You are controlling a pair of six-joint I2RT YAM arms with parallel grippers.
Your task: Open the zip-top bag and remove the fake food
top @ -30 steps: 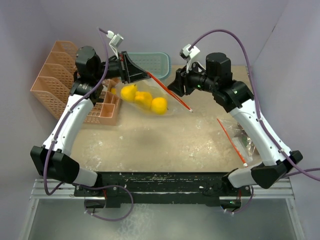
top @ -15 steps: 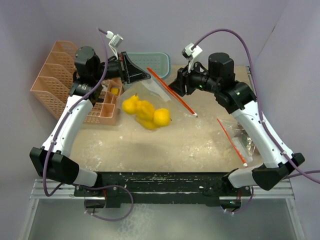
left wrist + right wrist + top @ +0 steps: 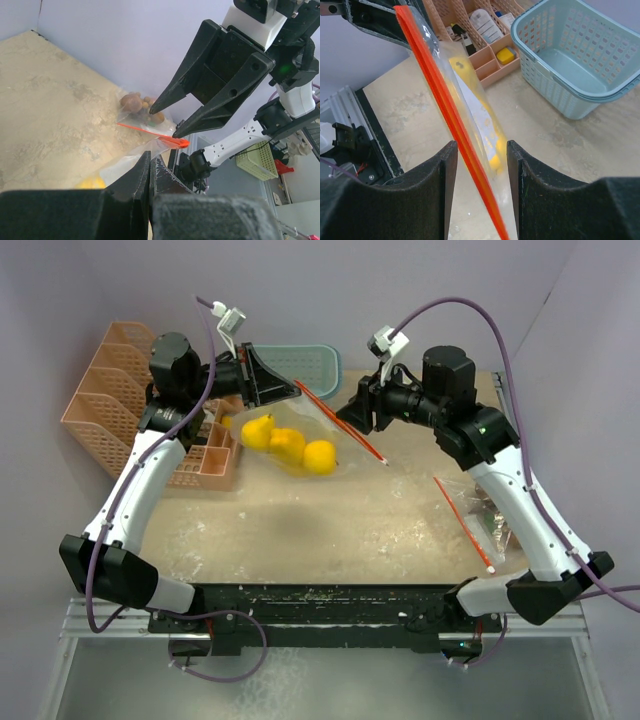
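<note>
Table (image 3: 330, 530) middle and near edge free. Rack (image 3: 110, 400) blocks far-left corner, basket (image 3: 322, 362) far edge, second bag (image 3: 482, 522) right edge. Bag (image 3: 318, 432) hanging from left tool (image 3: 293, 390) to right tool (image 3: 345, 413) bars far middle.

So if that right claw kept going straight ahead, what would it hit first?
Probably the orange zip strip of the bag, which runs between the right gripper's open jaws; yellow fake food lies beyond, depth unclear.

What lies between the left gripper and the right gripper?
The clear zip-top bag with its orange zipper strip and yellow fake food inside; the top view shows it.
</note>
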